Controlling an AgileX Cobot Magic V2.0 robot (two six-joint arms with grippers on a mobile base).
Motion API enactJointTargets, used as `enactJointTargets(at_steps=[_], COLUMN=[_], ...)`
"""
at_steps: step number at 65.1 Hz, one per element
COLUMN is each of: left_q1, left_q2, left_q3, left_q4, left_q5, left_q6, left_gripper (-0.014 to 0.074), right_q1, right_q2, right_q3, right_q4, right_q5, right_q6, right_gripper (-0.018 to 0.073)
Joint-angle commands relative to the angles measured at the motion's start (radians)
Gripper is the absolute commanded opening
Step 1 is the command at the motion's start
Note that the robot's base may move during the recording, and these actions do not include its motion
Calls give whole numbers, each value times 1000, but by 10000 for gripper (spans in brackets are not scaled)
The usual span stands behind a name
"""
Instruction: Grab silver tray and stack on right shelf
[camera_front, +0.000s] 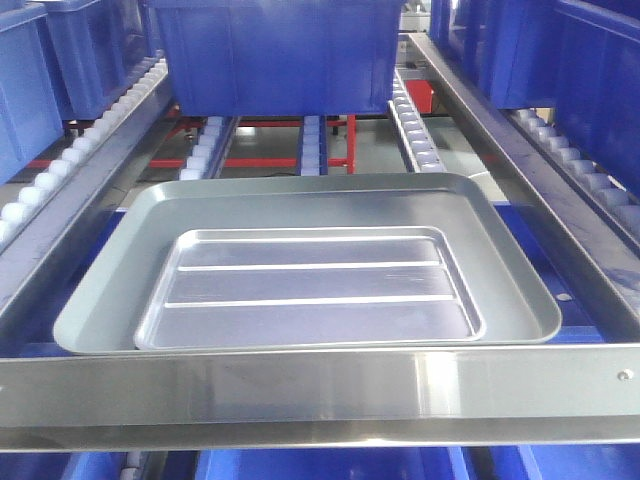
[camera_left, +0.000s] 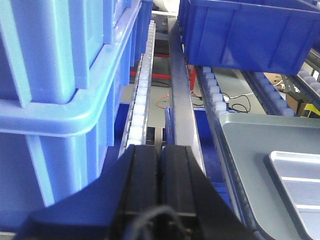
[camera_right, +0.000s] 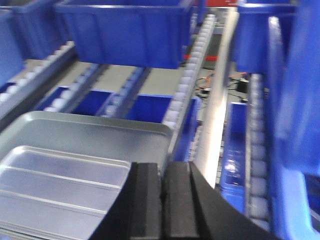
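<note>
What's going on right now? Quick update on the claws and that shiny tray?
Left gripper shut, empty. Right gripper shut, empty. Silver tray lies inside the grey tray on the roller shelf. Blue bin sits behind.

Warehouse: roller racks (camera_front: 413, 118), blue bins (camera_front: 275, 55)

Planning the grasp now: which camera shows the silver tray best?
The exterior front-facing view: the whole silver tray shows, both ridges included, lying inside the wider grey tray. The left wrist view catches only one corner at its lower right edge; the right wrist view shows part of it, blurred, behind the right tool.
</note>
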Motion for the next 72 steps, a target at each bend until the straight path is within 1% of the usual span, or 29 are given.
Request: enactJointTargets(at_steps=[1,6,10,15,24,28,32,46,50,53,56,58,59,61,67,72], left_q1=[1,1,1,1,1,1,1,1,1,1,1,1,1,1,1,1], left_q2=[-13,-13,-13,-13,-13,-13,-13,-13,-13,-13,-13,-13,-13,-13,-13,-13], left_q3=[20,20,20,20,20,20,20,20,20,20,20,20,20,20,20,20], left_q4=[-10,-10,-10,-10,-10,-10,-10,-10,-10,-10,-10,-10,-10,-10,-10,-10], left_q5=[-94,-94,-94,-94,-94,-94,-94,-94,-94,-94,-94,-94,-94,-94,-94,-94], left_q6=[3,3,3,3,3,3,3,3,3,3,3,3,3,3,3,3], left_gripper=[-95,-94,-95,-94,-94,-95,-95,-95,-95,-95,-95,-94,-95,-95,-95,-95], right_q1=[-70,-135,-186,-254,-339,-345,-344,-344,-344,-344,-344,-344,-344,-344,-344,-344], right_q2=[-19,-65,-120,-208,-341,-368,-361,-359,-359,-359,-359,-359,-359,-359,-359,-359], right_q3=[41,128,185,240,307,311,311,311,311,311,311,311,311,311,311,311], right_q4=[-24,-24,-24,-24,1,2,2,3,32,73,151,207,238,276,325,327], right_q5=[-173,-249,-278,-277,-275,-241,-237,-272,-282,-281,-273,-270,-268,-268,-265,-242], right_q6=[-22,-47,-51,-51,-51,-51,-51,-51,-52,-62,-107,-156,-199,-250,-348,-369], right_gripper=[56,56,56,56,56,56,56,56,56,56,56,56,56,56,56,56])
